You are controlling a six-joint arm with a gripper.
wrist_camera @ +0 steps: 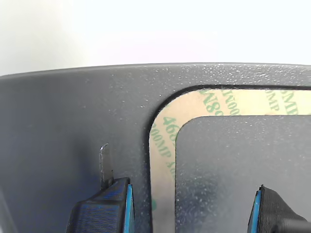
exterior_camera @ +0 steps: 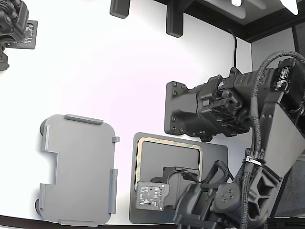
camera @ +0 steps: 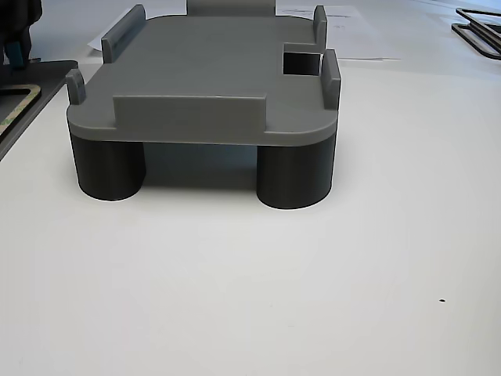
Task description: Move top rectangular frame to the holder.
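The top rectangular frame (exterior_camera: 168, 141), a thin tan rim with green print, lies flat on a dark grey mat (exterior_camera: 214, 157). In the wrist view one rounded corner of the frame (wrist_camera: 163, 145) fills the middle. My gripper (wrist_camera: 189, 213) is open and low over the mat. Its blue-padded fingers (wrist_camera: 109, 206) stand either side of one strip of the frame. I cannot tell if they touch it. The holder (exterior_camera: 78, 169), a light grey tray with raised edge tabs and a side notch, sits to the exterior view's left of the mat and stands empty (camera: 203, 78) on dark round feet.
My arm (exterior_camera: 267, 143) reaches in from the exterior view's right and covers the mat's near corner. A second arm (exterior_camera: 14, 24) sits at the far left corner. Black brackets (exterior_camera: 174, 19) stand at the table's far edge. More dark frames (camera: 477, 27) lie beyond the holder.
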